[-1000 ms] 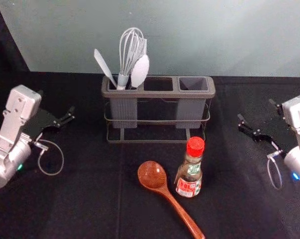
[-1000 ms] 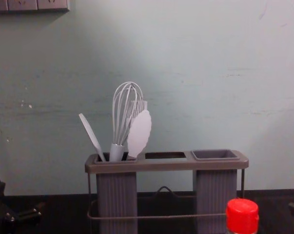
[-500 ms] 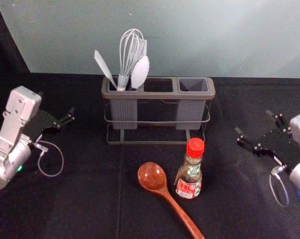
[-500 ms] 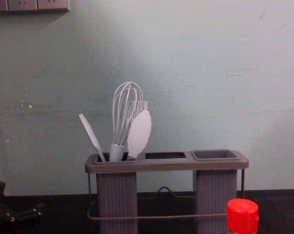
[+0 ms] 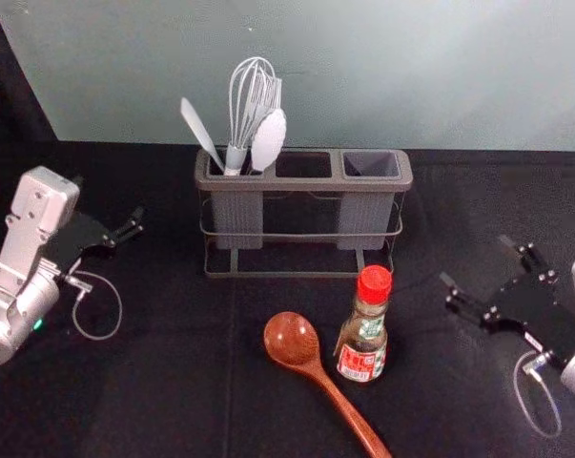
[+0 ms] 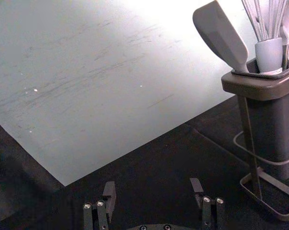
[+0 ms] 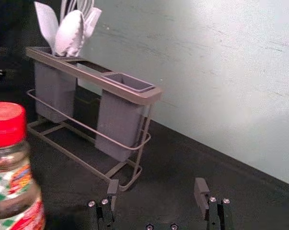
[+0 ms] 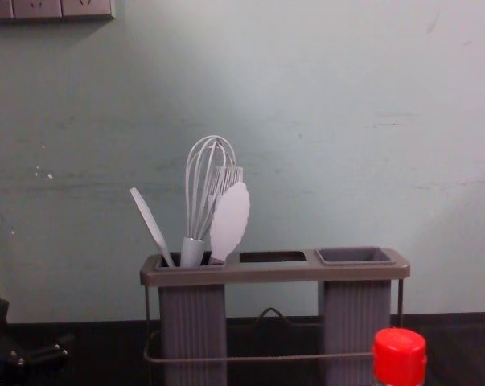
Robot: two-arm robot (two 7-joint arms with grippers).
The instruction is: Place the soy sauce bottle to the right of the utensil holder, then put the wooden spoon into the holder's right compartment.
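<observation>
My right gripper (image 5: pixel 475 256) is open with nothing between its fingers, off to the right of the soy sauce bottle (image 5: pixel 363 334). In the right wrist view the same gripper (image 7: pixel 156 191) has its fingers wide apart, and the red-capped bottle (image 7: pixel 12 167) stands beside them. The wooden spoon (image 5: pixel 292 339) lies left of the bottle, its handle running toward the front edge. Behind both stands the utensil holder (image 5: pixel 304 181), whose right compartment (image 5: pixel 371 164) is empty. My left gripper (image 5: pixel 134 224), parked at the left, is open, as the left wrist view also shows (image 6: pixel 154 187).
A whisk (image 5: pixel 237 114), a white spatula (image 5: pixel 201 132) and a white spoon (image 5: pixel 268 139) stand in the holder's left compartment. The wall (image 5: pixel 440 76) rises behind the black table (image 5: pixel 163 391). A wall socket panel (image 8: pixel 61 8) hangs high at the left in the chest view.
My right gripper has shifted toward the front and slightly left, turning so its fingers point more toward the left. The left arm, bottle, spoon and holder have stayed put.
</observation>
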